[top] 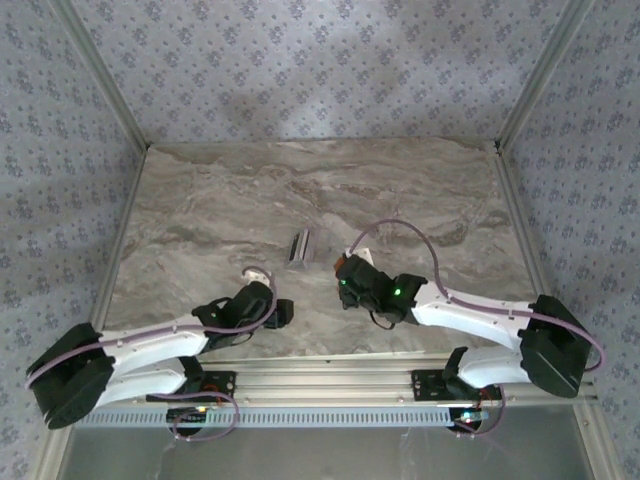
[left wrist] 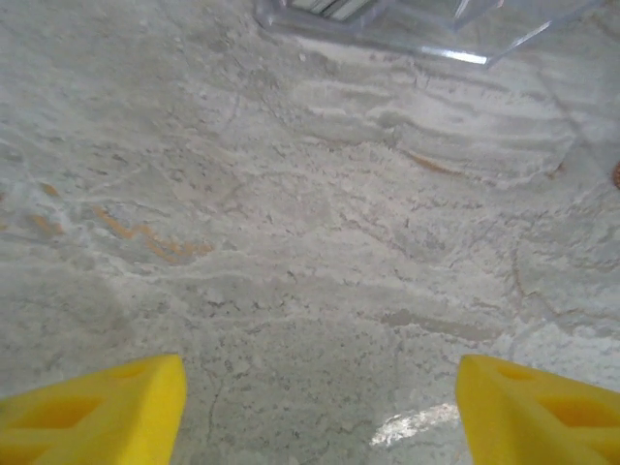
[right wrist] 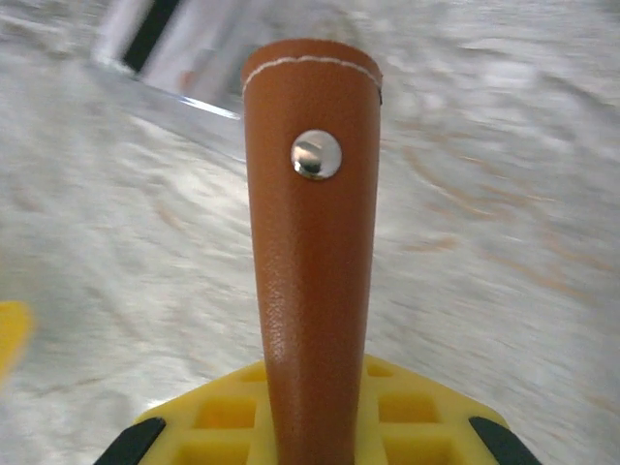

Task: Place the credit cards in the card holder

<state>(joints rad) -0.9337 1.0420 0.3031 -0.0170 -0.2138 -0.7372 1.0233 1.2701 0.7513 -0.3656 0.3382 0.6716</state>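
1. The right pincer is clenched on the card holder. The brown leather piece rises from between its yellow pads.
2. In the right wrist view, the card holder stands narrow and edge-on. It has white stitching along its far end and a round metal snap stud just below that.
3. From above, the card holder shows as a small brown patch at the tip of the right arm, over the middle of the marble desk. It is held clear of the desk.
4. The credit cards stand on edge in a small clear stand near the desk's centre. They are just left of the card holder and apart from it.
5. In the right wrist view, the credit cards appear blurred beyond the card holder as pale and dark stripes in the clear stand.
6. The left pincer is released. Its two yellow fingers are spread wide, with bare marble between them.
7. The left pincer hangs low over the desk on the near side of the clear stand and grips nothing.
8. Both arms reach in from the near edge, the left from the lower left and the right from the lower right.
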